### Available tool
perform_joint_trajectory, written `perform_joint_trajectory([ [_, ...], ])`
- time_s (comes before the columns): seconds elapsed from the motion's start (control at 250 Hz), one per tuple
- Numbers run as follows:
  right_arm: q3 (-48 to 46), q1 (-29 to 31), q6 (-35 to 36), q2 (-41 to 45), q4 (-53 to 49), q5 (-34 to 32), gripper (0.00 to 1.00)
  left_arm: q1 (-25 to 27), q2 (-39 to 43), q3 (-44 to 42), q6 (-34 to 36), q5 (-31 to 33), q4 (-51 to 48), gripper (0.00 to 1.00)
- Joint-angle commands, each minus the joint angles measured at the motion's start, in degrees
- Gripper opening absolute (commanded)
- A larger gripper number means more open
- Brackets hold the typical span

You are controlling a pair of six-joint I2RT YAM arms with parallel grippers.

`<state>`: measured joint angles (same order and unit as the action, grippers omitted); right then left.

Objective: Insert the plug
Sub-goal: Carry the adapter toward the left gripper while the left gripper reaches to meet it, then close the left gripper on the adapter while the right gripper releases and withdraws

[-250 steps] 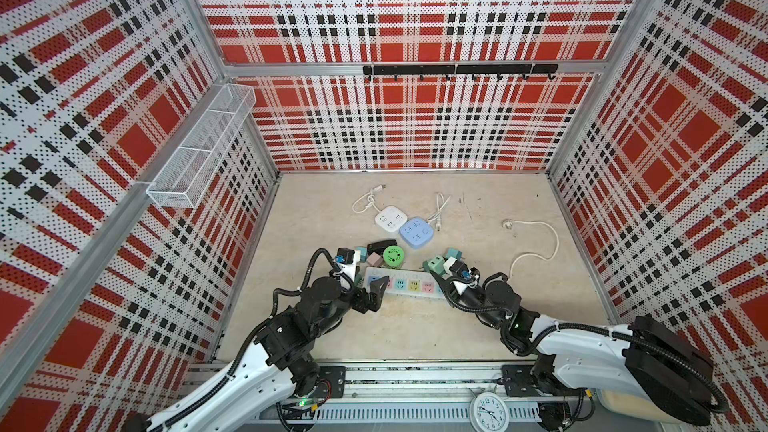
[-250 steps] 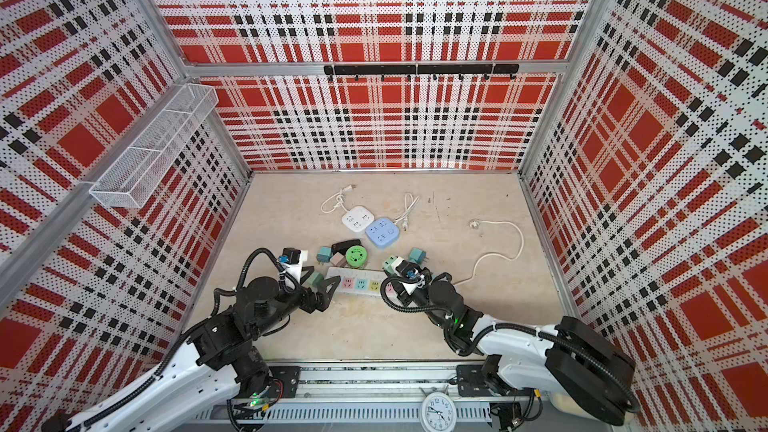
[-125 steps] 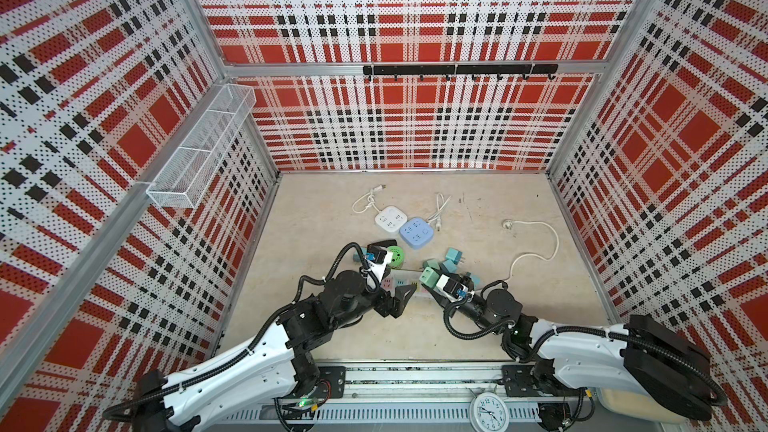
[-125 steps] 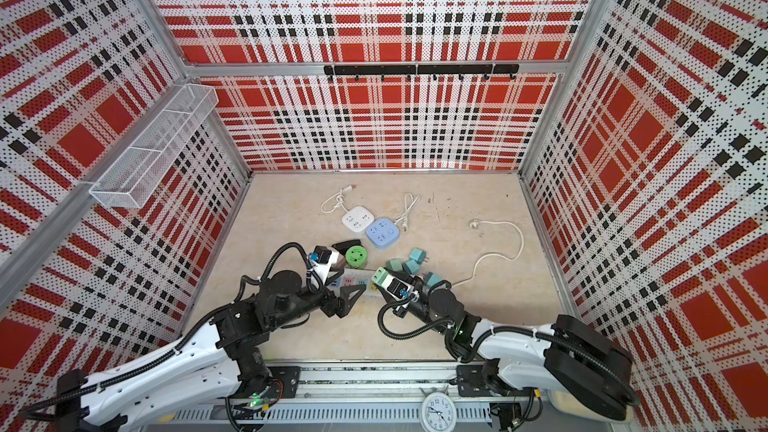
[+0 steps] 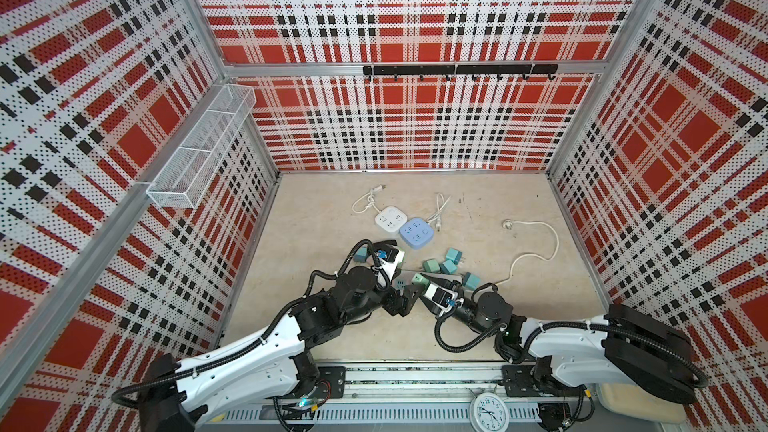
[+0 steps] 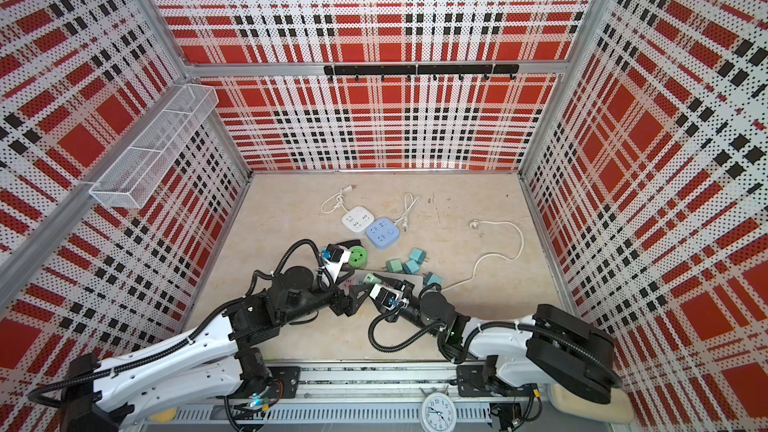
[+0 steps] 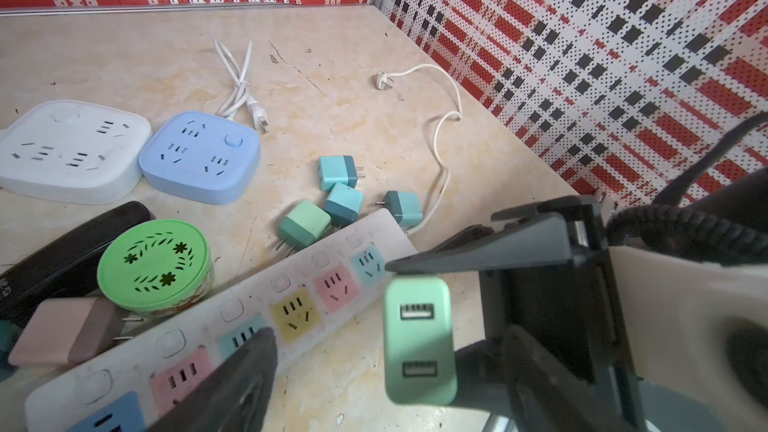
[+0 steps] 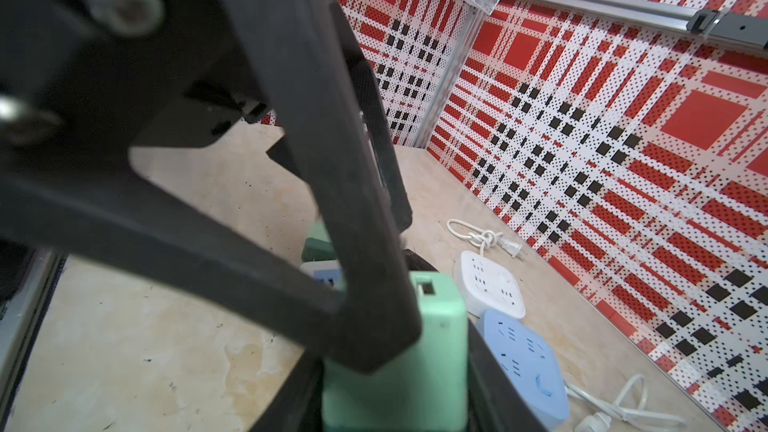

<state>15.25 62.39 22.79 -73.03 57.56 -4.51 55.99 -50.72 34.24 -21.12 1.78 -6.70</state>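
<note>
- Your right tool (image 5: pixel 424 284) is clamped on the mint-green plug (image 7: pixel 419 338), whose two USB ports face the left wrist camera.
- Your left tool (image 5: pixel 404 301) stands wide apart, one finger on either side of the plug with a gap to each. It has hold of nothing.
- The plug hangs off the tabletop (image 7: pixel 353 392), just beside the power strip (image 7: pixel 296 315) and in none of its sockets. You cannot see its prongs.
- Just past the strip lie a round green box (image 7: pixel 153 261), a pink adapter (image 7: pixel 62 334) and four loose teal adapters (image 7: pixel 343 203).
- Farther back, the blue socket block (image 7: pixel 199 157) sits side by side with the white socket block (image 7: pixel 70 147).
- A white cable (image 7: pixel 436 135) runs from the strip's end towards the right wall.
</note>
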Motion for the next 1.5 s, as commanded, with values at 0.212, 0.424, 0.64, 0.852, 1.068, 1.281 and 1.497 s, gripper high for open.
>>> perform_joint_trajectory([
  [0.212,1.47,1.76,2.33,-0.71,5.5,-1.01,0.04,0.69,-4.69,3.71,0.36,-2.11,2.57,0.64],
  [0.424,0.95,1.91,2.52,-0.61,5.73,-2.21,0.05,1.36,-6.41,5.31,1.15,-3.06,2.57,0.27],
  [0.64,-0.18,1.95,-0.86,1.56,6.69,-5.73,0.62,1.65,-6.3,5.26,2.2,-2.03,2.74,0.06],
  [0.852,-1.88,1.95,-1.52,6.16,2.87,-11.01,0.9,1.58,-4.21,4.43,4.24,1.92,2.13,0.0],
  [1.068,-4.31,1.95,-6.89,10.09,4.14,-27.75,1.0,1.57,1.61,0.73,9.96,8.06,2.13,0.0],
  [1.281,0.46,0.25,-11.12,21.13,-16.2,-28.1,1.0,1.5,6.28,-3.22,17.23,12.38,2.12,0.0],
  [1.497,0.11,-6.75,-15.84,25.56,-19.83,-29.25,1.0,1.49,5.23,-4.62,26.76,3.8,2.96,0.0],
])
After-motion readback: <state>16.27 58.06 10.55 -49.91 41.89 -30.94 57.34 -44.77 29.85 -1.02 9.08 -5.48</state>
